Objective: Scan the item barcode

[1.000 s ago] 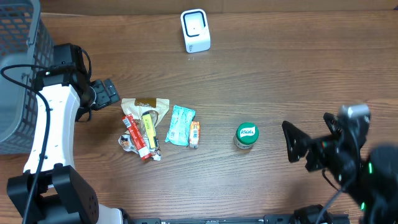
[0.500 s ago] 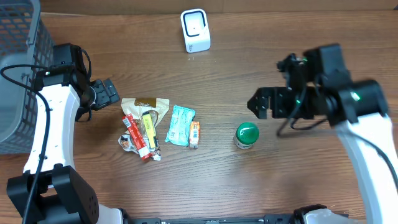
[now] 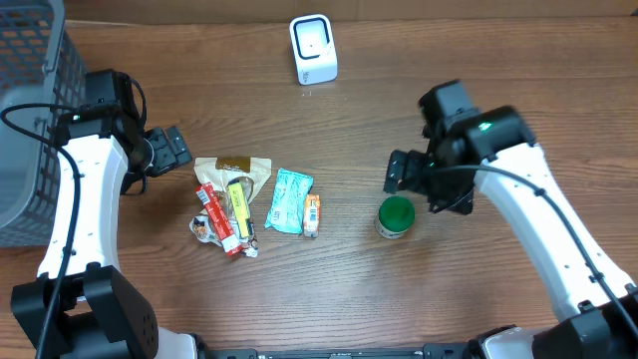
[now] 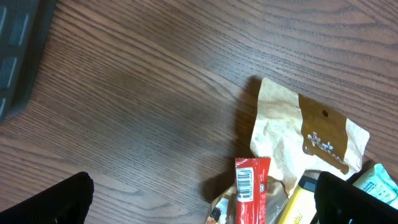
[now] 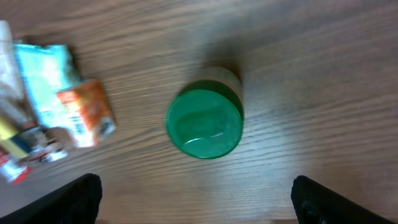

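Observation:
A jar with a green lid [image 3: 396, 216] stands upright on the wooden table right of centre. My right gripper [image 3: 417, 184] hovers just behind and above it, open, with nothing between its fingers. In the right wrist view the green lid [image 5: 204, 127] lies ahead of the open right gripper [image 5: 202, 202]. The white barcode scanner [image 3: 313, 48] stands at the back centre. My left gripper [image 3: 171, 150] is open beside a pile of snacks: a brown pouch [image 4: 298, 134], a red bar [image 4: 251, 186] with its barcode showing, and a yellow bar [image 3: 239, 204].
A teal packet [image 3: 289, 199] and a small orange packet [image 3: 313, 214] lie between the pile and the jar. A grey mesh basket [image 3: 30, 120] fills the far left edge, behind my left arm.
My right arm has swung in from the lower right corner to just behind the green-lidded jar. The left arm and the items have not moved.

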Controlling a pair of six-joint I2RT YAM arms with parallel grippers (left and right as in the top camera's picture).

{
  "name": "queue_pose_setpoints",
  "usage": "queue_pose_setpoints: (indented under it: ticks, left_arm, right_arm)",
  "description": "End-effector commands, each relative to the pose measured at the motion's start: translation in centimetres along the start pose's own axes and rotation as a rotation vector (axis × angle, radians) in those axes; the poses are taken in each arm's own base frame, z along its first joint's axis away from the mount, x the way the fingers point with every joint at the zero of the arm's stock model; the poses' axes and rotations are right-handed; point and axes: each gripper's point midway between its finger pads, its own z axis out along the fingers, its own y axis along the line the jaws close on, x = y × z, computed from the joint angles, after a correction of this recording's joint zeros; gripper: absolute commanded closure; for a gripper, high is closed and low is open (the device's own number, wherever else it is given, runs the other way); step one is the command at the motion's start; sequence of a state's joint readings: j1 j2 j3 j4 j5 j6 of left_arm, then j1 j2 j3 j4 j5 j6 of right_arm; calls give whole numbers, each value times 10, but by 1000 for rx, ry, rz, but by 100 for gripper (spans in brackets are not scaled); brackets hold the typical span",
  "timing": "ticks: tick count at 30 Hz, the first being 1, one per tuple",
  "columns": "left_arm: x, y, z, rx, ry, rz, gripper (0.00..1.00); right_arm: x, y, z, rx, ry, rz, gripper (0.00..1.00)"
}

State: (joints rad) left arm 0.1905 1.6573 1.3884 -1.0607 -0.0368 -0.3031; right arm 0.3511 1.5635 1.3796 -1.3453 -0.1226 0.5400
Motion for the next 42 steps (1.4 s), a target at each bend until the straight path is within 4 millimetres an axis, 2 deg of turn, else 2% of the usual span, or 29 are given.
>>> queue_pose_setpoints:
  ticks: [1,4,8,14,24,32,35,42]
  left_arm:
    - [-5,-3,-6,10,-19,19,0]
    - [-5,-3,-6,10,-19,19,0]
    - [-5,-3,-6,10,-19,19,0]
    - [-5,-3,-6,10,-19,19,0]
    - [-5,-2,-6,10,-19,19,0]
    - [-5,-3,-6,10,-19,19,0]
    - [-5,-3,-6,10,-19,19,0]
    - [-5,-3,-6,10,-19,19,0]
  right_arm:
    - [10,-7,27,78,-8,86,0]
    - [13,-2,49,64,-21,85,0]
    - [8,-2,68,46,-55,104,1]
    - [7,-3,84,30,-72,102,8]
    - [3,0,86,14,-89,99,20]
    - [0,3,85,2,-103,94,23]
    - [-4,4,85,0,-119,43,30]
    - [-9,3,84,20,-147,-74,33]
